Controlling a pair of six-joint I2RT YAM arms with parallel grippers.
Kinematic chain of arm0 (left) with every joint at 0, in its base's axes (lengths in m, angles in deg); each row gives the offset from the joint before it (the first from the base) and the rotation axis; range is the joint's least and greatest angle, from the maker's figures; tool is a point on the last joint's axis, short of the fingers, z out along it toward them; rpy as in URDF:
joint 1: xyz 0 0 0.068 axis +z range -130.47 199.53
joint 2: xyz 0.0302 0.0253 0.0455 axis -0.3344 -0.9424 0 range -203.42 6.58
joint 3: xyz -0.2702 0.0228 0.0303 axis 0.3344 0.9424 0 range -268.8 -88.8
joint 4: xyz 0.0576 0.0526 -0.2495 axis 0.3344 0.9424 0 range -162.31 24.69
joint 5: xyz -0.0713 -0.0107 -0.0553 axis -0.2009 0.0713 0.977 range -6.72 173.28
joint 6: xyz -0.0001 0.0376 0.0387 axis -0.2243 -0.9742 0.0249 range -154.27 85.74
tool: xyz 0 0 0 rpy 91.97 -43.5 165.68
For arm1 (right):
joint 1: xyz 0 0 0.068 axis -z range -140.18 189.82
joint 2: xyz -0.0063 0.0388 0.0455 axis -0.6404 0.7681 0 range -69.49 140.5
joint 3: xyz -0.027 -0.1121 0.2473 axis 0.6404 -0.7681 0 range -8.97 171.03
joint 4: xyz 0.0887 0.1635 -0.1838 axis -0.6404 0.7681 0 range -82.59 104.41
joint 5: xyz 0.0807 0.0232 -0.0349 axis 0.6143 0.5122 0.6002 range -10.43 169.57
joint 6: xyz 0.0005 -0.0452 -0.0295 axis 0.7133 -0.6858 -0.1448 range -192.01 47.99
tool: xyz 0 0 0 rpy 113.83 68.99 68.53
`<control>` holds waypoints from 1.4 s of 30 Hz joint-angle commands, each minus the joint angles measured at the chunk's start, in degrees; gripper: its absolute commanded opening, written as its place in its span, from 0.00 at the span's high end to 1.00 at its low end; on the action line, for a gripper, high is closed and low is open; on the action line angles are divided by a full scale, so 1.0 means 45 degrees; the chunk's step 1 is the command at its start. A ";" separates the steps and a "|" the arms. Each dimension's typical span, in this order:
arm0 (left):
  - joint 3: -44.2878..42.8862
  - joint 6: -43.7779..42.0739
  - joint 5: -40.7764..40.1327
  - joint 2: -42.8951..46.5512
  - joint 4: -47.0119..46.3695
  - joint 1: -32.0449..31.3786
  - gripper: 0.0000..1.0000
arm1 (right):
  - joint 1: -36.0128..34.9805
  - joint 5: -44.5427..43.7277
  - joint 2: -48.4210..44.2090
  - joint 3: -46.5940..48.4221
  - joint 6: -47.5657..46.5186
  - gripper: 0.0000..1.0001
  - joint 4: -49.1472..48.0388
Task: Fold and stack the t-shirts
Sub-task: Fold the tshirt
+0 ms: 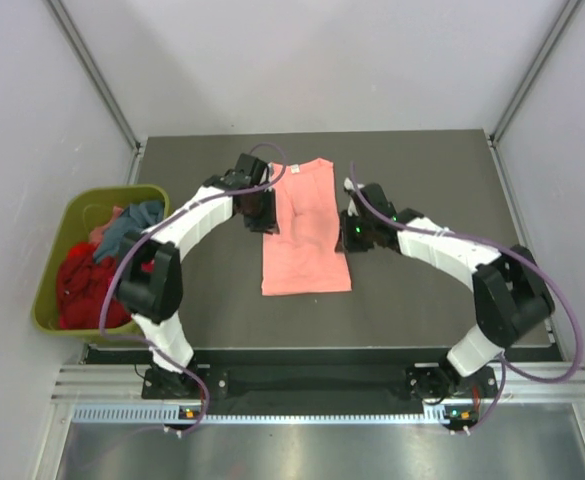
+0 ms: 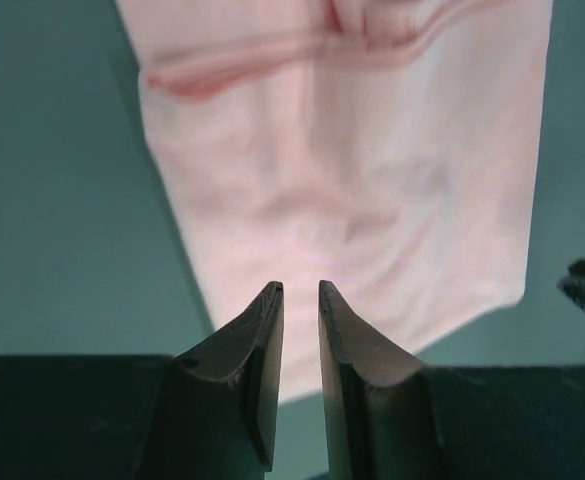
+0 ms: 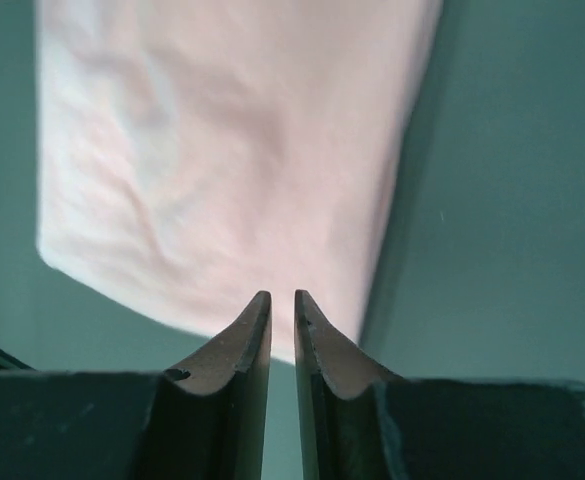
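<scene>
Salmon-pink cloth lay in the middle of the dark table: the large shirt, already folded lengthwise into a long, narrow strip, collar end away from the arms. The left gripper hung just over the strip's left edge and the right gripper just over its right edge. Each had its fingers a narrow slit apart, with nothing between them. More shirts, red and teal, sat heaped in the green bin off to the left.

The main risk looked to be the next pinch. The strip was several layers thick yet lay flat, so fingers parted this little might have caught only the top layer and peeled the side fold open. They might also have skidded over the cloth and closed on nothing.

The two grippers were not level with each other along the strip, the left one nearer the collar. An uneven pair of grips could have skewed the cross fold and left the hem crooked. The near end already lay a little wider than the far end, so any dragging across the table would probably have spread it further and made a poor base for a stack.
</scene>
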 commanded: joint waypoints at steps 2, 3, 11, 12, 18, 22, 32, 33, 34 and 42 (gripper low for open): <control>-0.2163 -0.0403 0.0283 -0.2180 -0.0617 0.0146 0.75 | -0.0003 0.0293 0.1642 0.2483 -0.0940 0.85 -0.0149; -0.2440 -0.0442 0.0244 -0.2900 -0.0539 0.0184 0.75 | 0.0114 0.0410 0.2013 0.3299 -0.1078 0.85 -0.0130; -0.4045 -0.0638 -0.0889 -0.5034 -0.0576 0.0535 0.75 | 0.1578 0.0412 0.5608 0.5280 -0.1704 0.86 -0.0401; -0.3986 -0.0619 -0.0774 -0.5113 -0.0693 0.0652 0.75 | 0.1831 0.0237 0.5900 0.5280 -0.1743 0.86 -0.0499; -0.3439 -0.0267 -0.0089 -0.5251 -0.1495 0.1415 0.75 | 0.2107 0.0157 0.6197 0.4968 -0.1919 0.87 -0.0754; -0.4547 -0.0481 -0.0167 -0.5173 -0.0638 0.1454 0.73 | 0.2126 0.0040 0.5748 0.4870 -0.1802 0.87 -0.0638; -0.4185 -0.1087 0.0671 -0.2309 0.1825 0.1260 0.68 | 0.2029 0.0059 0.1981 0.2300 0.0282 0.73 0.0067; -0.3214 -0.1223 0.0673 -0.1954 0.1806 0.1143 0.68 | 0.1913 0.0021 0.1262 0.1866 0.0520 0.70 0.0008; -0.2702 -0.1301 0.0634 -0.1602 0.1806 0.1026 0.68 | 0.1854 -0.0019 0.0907 0.1417 0.0812 0.69 -0.0070; 0.2358 -0.0737 0.1805 0.2070 0.0713 0.0712 0.66 | 0.0878 0.0391 -0.2139 -0.2433 0.3235 0.53 -0.0852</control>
